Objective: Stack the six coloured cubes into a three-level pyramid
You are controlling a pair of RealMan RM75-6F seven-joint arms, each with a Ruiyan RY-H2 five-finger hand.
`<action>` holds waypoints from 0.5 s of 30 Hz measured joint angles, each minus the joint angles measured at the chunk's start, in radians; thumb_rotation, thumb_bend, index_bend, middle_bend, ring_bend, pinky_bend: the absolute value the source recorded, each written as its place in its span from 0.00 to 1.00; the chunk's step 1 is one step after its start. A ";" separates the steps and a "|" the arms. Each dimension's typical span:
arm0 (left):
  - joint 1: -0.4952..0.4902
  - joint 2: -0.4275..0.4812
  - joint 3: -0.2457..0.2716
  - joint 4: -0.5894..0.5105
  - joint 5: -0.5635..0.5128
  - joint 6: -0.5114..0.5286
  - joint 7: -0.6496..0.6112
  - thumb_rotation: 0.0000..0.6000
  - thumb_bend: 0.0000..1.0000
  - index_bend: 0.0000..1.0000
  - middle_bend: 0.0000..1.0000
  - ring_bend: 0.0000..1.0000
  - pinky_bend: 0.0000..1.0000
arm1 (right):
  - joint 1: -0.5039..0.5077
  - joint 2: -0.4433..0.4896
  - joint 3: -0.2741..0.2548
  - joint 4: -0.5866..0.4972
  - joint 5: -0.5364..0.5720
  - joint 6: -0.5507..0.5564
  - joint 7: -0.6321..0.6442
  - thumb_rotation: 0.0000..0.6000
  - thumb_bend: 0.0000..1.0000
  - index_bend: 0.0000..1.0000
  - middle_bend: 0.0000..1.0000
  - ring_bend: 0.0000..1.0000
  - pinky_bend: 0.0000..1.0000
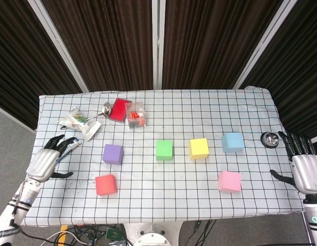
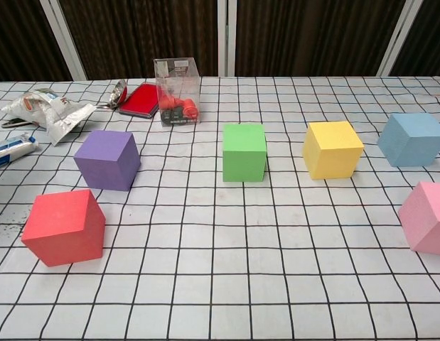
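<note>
Showing six cubes unstacked on the tabletop (image 1: 163, 179); left hand (image 1: 45, 160) spread empty over the left edge, right hand (image 1: 300, 166) spread empty beyond the right edge.

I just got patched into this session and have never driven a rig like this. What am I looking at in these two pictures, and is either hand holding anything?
The lower picture is from a camera on the robot's head, looking down; the other is from its chest, low across the table.

The metal shapes at the table's sides are its two hands: the left hand and the right hand. Both are open and hold nothing.

Six separate cubes lie unstacked: purple cube, red cube, green cube, yellow cube, blue cube, pink cube. Clutter at the far left includes a clear box and a toothpaste tube.
</note>
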 measured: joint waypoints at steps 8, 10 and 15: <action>-0.110 -0.153 -0.041 0.045 -0.072 -0.110 0.056 1.00 0.00 0.07 0.18 0.03 0.07 | 0.016 -0.012 0.010 -0.018 0.032 -0.023 -0.002 1.00 0.00 0.00 0.00 0.00 0.00; -0.128 -0.183 -0.043 0.072 -0.080 -0.126 0.072 1.00 0.00 0.07 0.18 0.03 0.07 | 0.017 -0.014 0.012 -0.016 0.040 -0.024 -0.001 1.00 0.00 0.00 0.00 0.00 0.00; -0.161 -0.250 -0.045 0.137 -0.104 -0.162 0.086 1.00 0.00 0.07 0.17 0.03 0.06 | 0.019 -0.016 0.014 -0.012 0.054 -0.029 0.004 1.00 0.00 0.00 0.00 0.00 0.00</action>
